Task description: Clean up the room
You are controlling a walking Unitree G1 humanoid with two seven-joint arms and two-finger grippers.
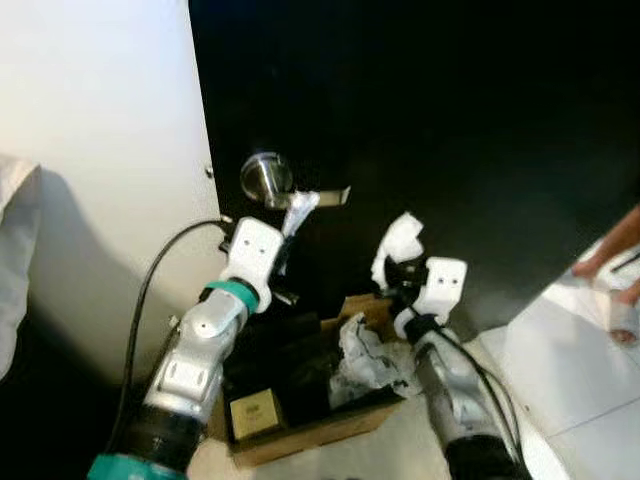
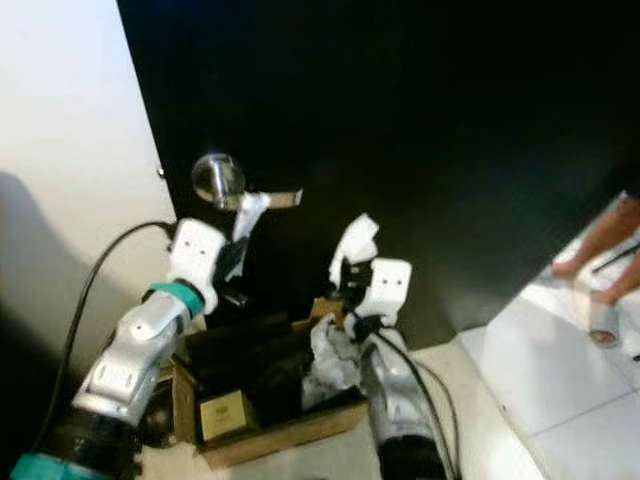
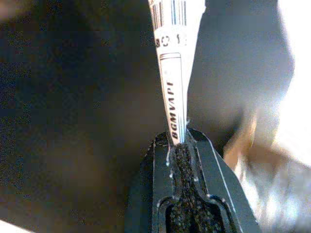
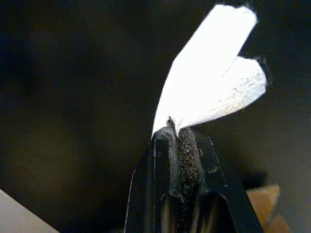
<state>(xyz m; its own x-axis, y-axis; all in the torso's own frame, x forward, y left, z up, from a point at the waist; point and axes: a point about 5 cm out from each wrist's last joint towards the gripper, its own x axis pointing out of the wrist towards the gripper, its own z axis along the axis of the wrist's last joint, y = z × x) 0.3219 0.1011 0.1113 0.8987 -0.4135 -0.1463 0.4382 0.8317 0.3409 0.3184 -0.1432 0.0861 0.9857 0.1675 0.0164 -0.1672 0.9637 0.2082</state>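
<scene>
The left gripper [image 3: 179,141] is pinched tight on a narrow white paper strip printed with a barcode and black lettering [image 3: 176,58]; its 2 black fingers [image 3: 204,165] meet on the strip's lower end, and the strip stands up beyond the tips. In the head views this strip [image 1: 297,215] rises from the gripper toward the silver lever door handle [image 1: 270,180] on the black door [image 1: 450,120], its top end just in front of the lever.

The right gripper [image 4: 179,127] is likewise clamped with no gap, holding a crumpled piece of white paper [image 4: 214,77] that fans out past the fingertips in 2 lobes. From the head, that paper [image 1: 398,245] sits above the right gripper [image 1: 400,272], held up in front of the dark door.

Below and between both grippers an open brown cardboard box [image 1: 310,435] sits on the floor against the door. Inside it, just beneath the right gripper, lies a heap of crumpled white paper [image 1: 365,365]; under the left arm are dark items and a small tan square box [image 1: 254,412].

Beyond the right gripper, on the pale tiled floor [image 1: 560,370], a person's foot and lower leg [image 1: 610,250] are visible. A white wall [image 1: 100,150] stands on the left gripper's outer side.
</scene>
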